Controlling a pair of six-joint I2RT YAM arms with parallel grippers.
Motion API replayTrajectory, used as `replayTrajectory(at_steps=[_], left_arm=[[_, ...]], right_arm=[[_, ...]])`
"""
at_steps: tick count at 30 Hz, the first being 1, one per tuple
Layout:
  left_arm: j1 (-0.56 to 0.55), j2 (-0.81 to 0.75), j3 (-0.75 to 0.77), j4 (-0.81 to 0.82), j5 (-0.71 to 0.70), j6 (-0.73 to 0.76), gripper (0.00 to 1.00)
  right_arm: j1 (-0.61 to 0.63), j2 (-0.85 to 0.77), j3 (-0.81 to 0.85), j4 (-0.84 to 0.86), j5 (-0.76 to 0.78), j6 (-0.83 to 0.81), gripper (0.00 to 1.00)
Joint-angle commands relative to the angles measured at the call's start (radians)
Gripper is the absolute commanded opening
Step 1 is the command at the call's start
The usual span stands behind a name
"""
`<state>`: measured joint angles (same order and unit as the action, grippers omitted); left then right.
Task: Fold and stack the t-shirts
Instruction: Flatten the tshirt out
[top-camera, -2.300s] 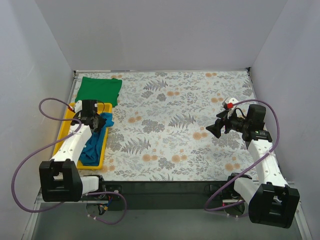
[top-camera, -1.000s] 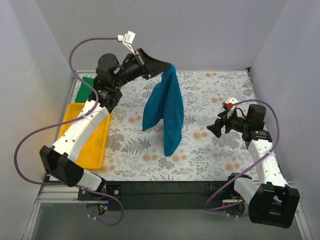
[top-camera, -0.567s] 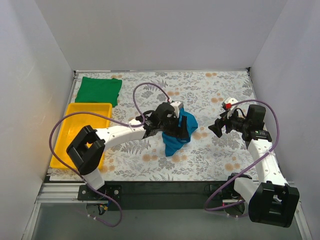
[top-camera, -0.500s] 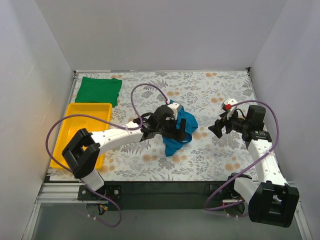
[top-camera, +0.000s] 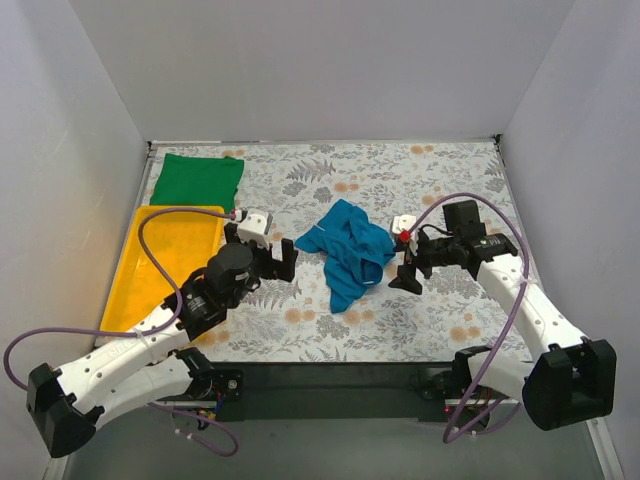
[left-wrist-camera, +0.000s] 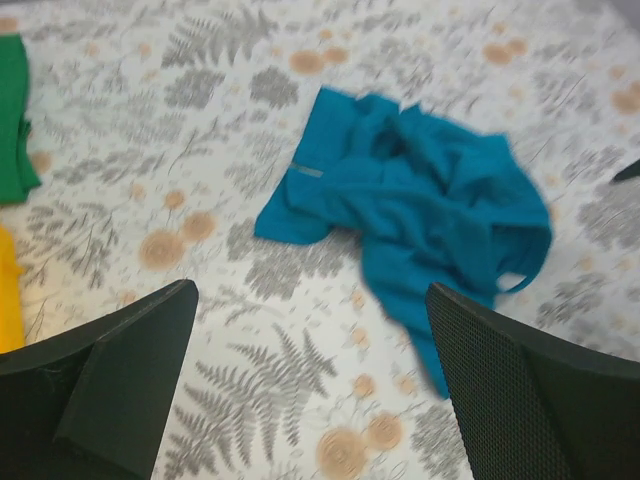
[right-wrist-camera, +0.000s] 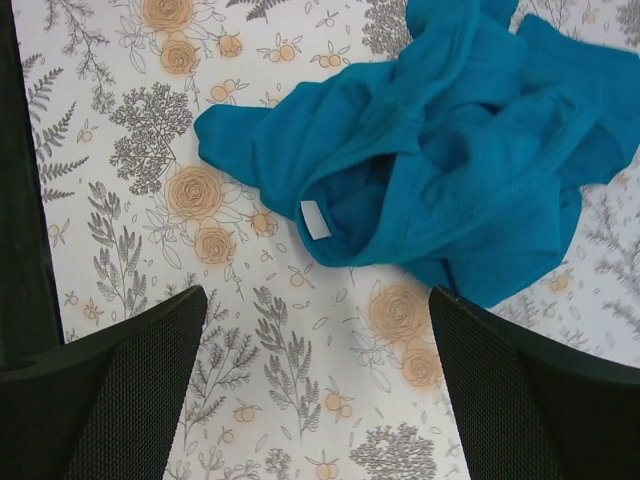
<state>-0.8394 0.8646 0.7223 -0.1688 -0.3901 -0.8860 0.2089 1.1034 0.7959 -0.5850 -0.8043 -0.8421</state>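
Now, sweeping from nine o'clock: the yellow tray (top-camera: 120, 290) is sitting along the left edge of the table (top-camera: 450, 180), and the teal t-shirt (top-camera: 350, 250) is no longer lying in it. Up at ten o'clock the green t-shirt (top-camera: 197, 180) is lying in a tidy rectangle, looking already folded, and it is not budging.

Moving inward, the left gripper (top-camera: 288, 262) is making the news. A moment ago it was hoisting the teal cloth high over the table and bringing it down mid-table. Now it is backing off, spread wide and carrying nothing. Its wrist view is confirming that, with the dark fingers (left-wrist-camera: 110, 380) standing well apart and only bare table between them.

At its three o'clock, near the table's centre, the teal t-shirt is lying in a crumpled heap. One sleeve is poking toward nine o'clock and a long tail is trailing toward six.

At the heap's three o'clock the right gripper (top-camera: 405, 280) is closing in from where it was idling. It is pointing at a slant, spread wide too, just beside the cloth and gripping nothing.

So the fetching is looking finished, and the flattening is not yet starting. I am judging that both arms are needing to pull this heap flat before any fold, with stacking alongside the green one coming last.
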Motion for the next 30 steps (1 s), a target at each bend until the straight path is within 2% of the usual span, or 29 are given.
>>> replayTrajectory(at_steps=[1,6,9,15,16,21,23,30], left_arm=[[0.002,-0.056,-0.093,-0.020,-0.061,0.044,0.98],[0.002,-0.040,-0.084,-0.002,-0.114,0.048,0.98],[0.002,0.013,-0.072,-0.012,-0.113,0.073,0.95],[0.002,0.065,-0.052,-0.023,-0.125,0.091,0.90],[0.002,0.062,-0.055,-0.024,-0.131,0.093,0.90],[0.002,0.042,-0.061,-0.023,-0.136,0.088,0.90],[0.002,0.043,-0.061,-0.023,-0.136,0.088,0.90],[0.002,0.048,-0.060,-0.023,-0.124,0.087,0.90]], right_arm=[[0.093,0.038,0.147,-0.142,0.105,-0.143,0.98],[0.156,0.205,0.333,-0.174,0.166,-0.158,0.97],[0.240,0.297,0.425,-0.202,0.256,-0.173,0.93],[0.412,0.400,0.483,-0.194,0.417,-0.140,0.83],[0.440,0.411,0.488,-0.185,0.438,-0.102,0.79],[0.468,0.458,0.488,-0.084,0.546,0.030,0.68],[0.468,0.469,0.485,-0.066,0.583,0.049,0.66],[0.468,0.513,0.477,-0.024,0.536,0.123,0.60]])
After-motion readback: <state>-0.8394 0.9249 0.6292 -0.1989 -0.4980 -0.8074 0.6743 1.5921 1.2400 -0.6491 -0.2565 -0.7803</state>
